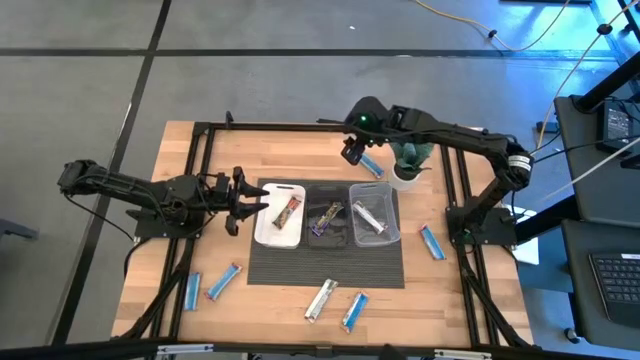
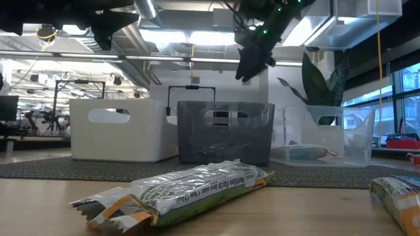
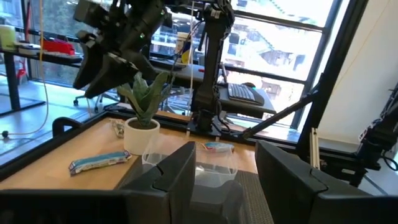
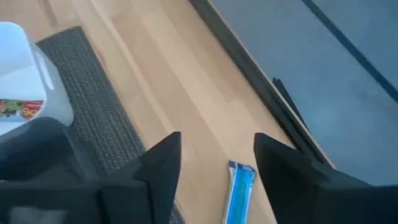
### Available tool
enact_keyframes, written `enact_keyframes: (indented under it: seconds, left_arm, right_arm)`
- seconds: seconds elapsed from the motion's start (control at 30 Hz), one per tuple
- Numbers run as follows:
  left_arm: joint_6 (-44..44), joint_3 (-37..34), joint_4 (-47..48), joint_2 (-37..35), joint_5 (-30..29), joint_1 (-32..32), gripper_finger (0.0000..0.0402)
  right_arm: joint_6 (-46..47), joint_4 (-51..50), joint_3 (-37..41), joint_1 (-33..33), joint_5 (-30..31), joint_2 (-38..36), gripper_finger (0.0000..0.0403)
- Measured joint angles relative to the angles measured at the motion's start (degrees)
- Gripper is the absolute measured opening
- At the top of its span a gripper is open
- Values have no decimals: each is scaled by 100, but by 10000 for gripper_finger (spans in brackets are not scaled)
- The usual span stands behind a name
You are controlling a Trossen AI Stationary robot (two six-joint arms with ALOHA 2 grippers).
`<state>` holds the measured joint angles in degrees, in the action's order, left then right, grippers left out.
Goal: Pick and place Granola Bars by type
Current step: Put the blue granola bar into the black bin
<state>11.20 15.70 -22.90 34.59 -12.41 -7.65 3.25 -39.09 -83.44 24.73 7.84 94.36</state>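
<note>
Several granola bars lie around three trays on a dark mat. A blue bar (image 1: 372,163) rests flat on the wood near the table's far edge. My right gripper (image 1: 352,152) hangs open above it and slightly to its left; in the right wrist view the blue bar (image 4: 239,190) shows between the open fingers (image 4: 217,149). The white tray (image 1: 268,232) holds a multicolour bar (image 1: 290,210), the black tray (image 1: 310,195) a dark bar (image 1: 325,217), and the clear tray (image 1: 392,228) a silver bar (image 1: 368,215). My left gripper (image 1: 250,197) waits open at the white tray's left side.
Loose bars lie on the wood: two blue (image 1: 192,290) (image 1: 224,282) near left, one silver (image 1: 320,300) and one blue (image 1: 354,310) at the near edge, one blue (image 1: 432,241) at right. A potted plant (image 1: 408,160) stands just right of the right gripper.
</note>
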Motion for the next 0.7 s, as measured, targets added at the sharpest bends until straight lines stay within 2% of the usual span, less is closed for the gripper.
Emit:
enact_keyframes:
  seconds: [0.1, 0.3, 0.5, 0.7]
  left_arm:
    - [0, 0, 0, 0, 1, 1, 161]
    - [0, 0, 0, 0, -8, 1, 159]
    - [0, 0, 0, 0, -12, -1, 157]
    - [0, 0, 0, 0, -14, 1, 160]
  right_arm:
    - [81, -173, 0, 85, 2, 77, 240]
    - [-810, -148, 0, 142, 4, 261, 285]
    - [-580, -146, 0, 133, -11, 633, 288]
    - [-350, -395, 2, 543, -547, 1014, 277]
